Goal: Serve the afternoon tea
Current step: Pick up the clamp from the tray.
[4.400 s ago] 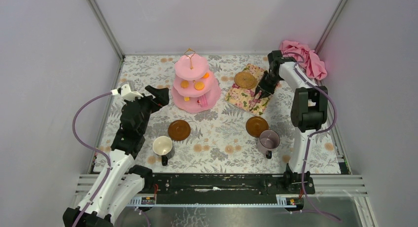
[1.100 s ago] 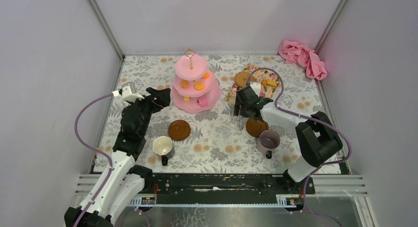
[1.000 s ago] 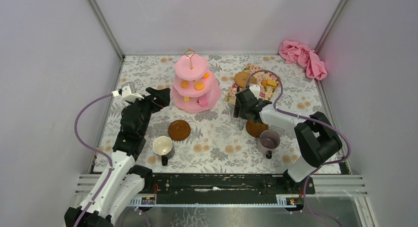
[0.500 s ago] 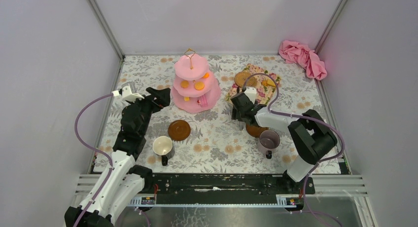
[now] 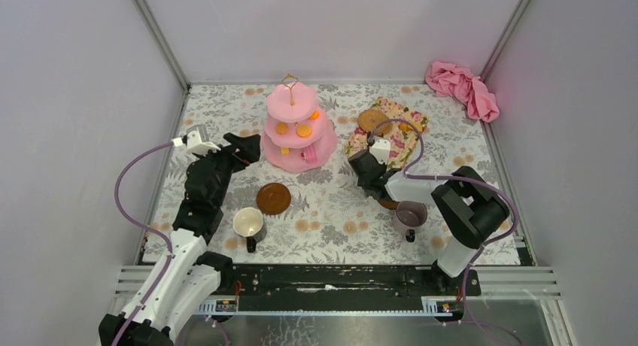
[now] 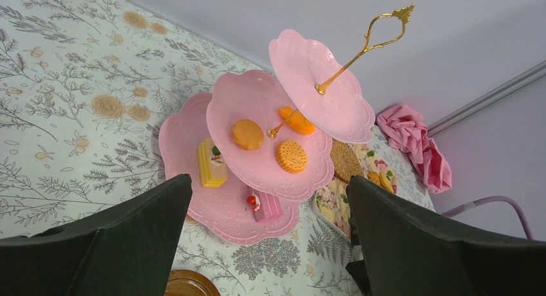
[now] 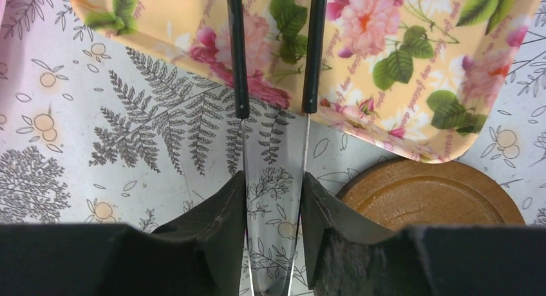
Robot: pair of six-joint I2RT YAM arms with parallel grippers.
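The pink three-tier cake stand stands at the back centre with orange biscuits and cake slices on its tiers. My left gripper is open and empty, just left of the stand. My right gripper is shut on the slim black tongs, whose empty tips reach over the floral tray. One brown saucer lies near the white mug. The other saucer lies partly under my right arm beside the purple mug.
The floral tray holds a round woven mat and yellow biscuits. A pink cloth is bunched in the back right corner. Grey walls close in the table on three sides.
My right arm has swung from the tray's far side to its near left corner with the tongs, sliding further left and nearer over the last second. My left arm has not moved.
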